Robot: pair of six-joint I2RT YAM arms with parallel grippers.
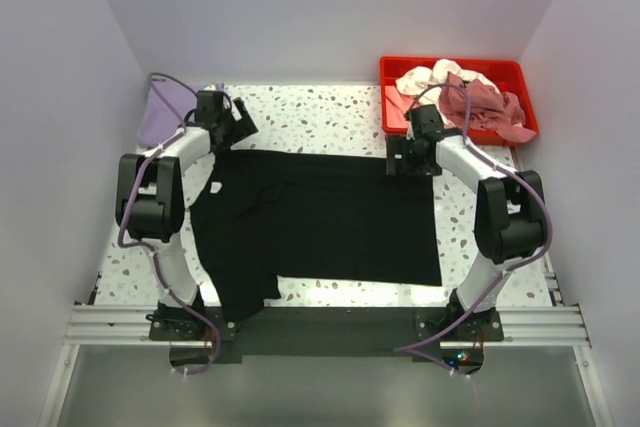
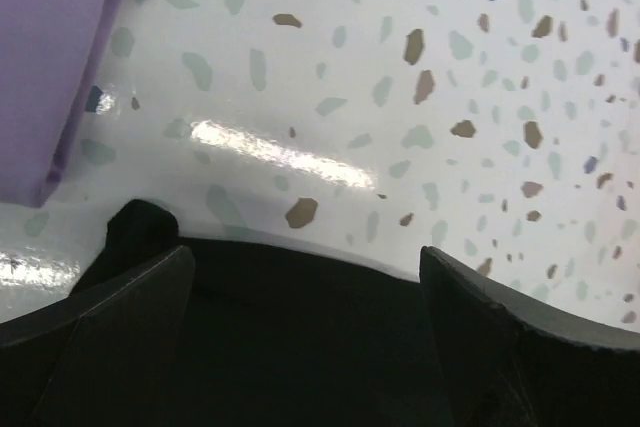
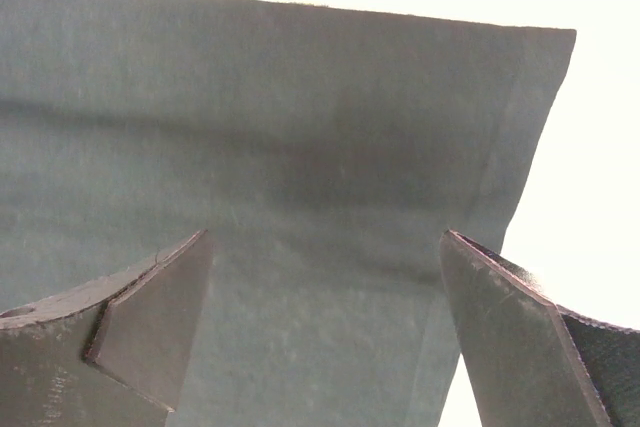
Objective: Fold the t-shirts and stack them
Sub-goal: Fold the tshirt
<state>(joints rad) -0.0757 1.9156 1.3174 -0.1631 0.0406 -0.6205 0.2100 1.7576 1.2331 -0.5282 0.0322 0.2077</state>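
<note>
While I watch from the overhead camera, the black t-shirt [image 1: 330, 217] lies spread flat across the middle of the speckled table [image 1: 320, 112], hem toward 3 o'clock and one sleeve trailing toward 7 o'clock near the left arm's base. The lavender t-shirt [image 1: 160, 112] sits at 10 o'clock against the far left edge. At 1 o'clock the red tray [image 1: 395, 69] holds a heap of pink and white t-shirts [image 1: 470, 102]. My left gripper [image 1: 240, 125] hangs at the black shirt's far left corner and my right gripper [image 1: 412, 165] at its far right corner.

On the left wrist camera, the left gripper [image 2: 305, 267] has its fingers spread wide with nothing between them. The black t-shirt [image 2: 300, 347] edge curves just below the tips, bare table [image 2: 400, 77] fills 12 to 3 o'clock, and the lavender t-shirt [image 2: 50, 67] shows at 10 o'clock.

On the right wrist camera, the right gripper [image 3: 325, 242] is likewise wide apart and holds nothing. The black t-shirt [image 3: 280, 127] lies flat beneath it, its corner at 2 o'clock, with bright table [image 3: 600, 147] past the edge at 3 o'clock
</note>
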